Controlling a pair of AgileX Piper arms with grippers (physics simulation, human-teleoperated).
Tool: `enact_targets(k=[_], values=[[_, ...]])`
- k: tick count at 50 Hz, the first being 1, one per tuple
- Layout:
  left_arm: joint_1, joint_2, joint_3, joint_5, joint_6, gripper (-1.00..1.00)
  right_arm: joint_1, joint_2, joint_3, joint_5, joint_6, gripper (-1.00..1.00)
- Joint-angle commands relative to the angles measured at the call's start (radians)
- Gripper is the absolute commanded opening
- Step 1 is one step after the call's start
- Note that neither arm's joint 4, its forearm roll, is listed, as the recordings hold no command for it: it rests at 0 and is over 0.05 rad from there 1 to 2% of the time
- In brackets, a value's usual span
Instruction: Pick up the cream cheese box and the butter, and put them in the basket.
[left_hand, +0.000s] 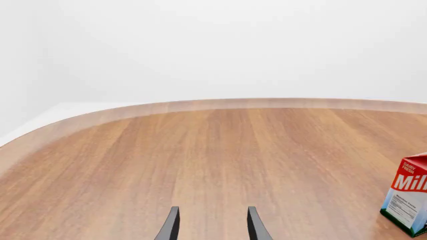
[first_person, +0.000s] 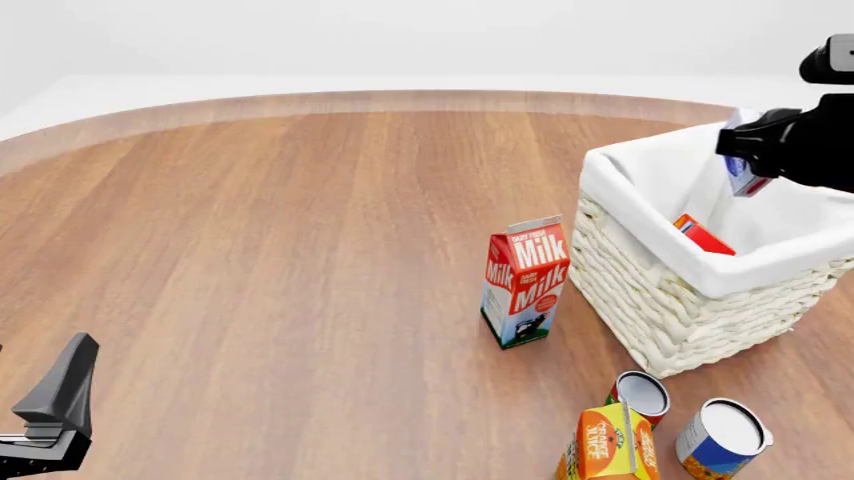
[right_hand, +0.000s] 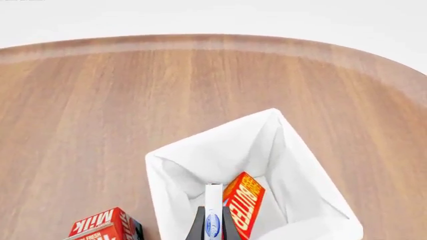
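One large squarish basket of whitish wicker with white cloth lining (first_person: 667, 290) stood near the table's right edge. Inside leaned the red-and-orange butter carton (right_hand: 245, 202), long axis tilted. Directly above hung the right gripper (right_hand: 212, 226), clamped on the small flat white cream cheese box (right_hand: 212, 212) (nothing blocked the drop). Idle, the left gripper (left_hand: 212, 225) gaped, holding nothing.

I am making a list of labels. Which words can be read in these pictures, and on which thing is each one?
"Milk": milk carton, front and side.
"BUTTER": butter, lying in the basket.
Juice carton: print too small to read.
Cream cheese box in the right gripper: marks unreadable.
Milk carton's small print: blurred.
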Motion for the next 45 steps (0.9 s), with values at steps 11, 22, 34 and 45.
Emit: enact_targets(k=[11,22,34,45], values=[[0.000,0.000,0.000,0.000,0.000,1.00,-0.002,0.038,0.010,-0.051,0.020,-1.00],[0.000,0.000,0.000,0.000,0.000,1.00,-0.001,0.058,0.030,-0.090,0.027,-1.00],[0.000,0.000,0.000,0.000,0.000,1.00,0.001,0.082,0.071,-0.148,0.038,-1.00],[0.000,0.000,0.000,0.000,0.000,1.00,-0.010,0.086,0.062,-0.148,0.032,1.00]])
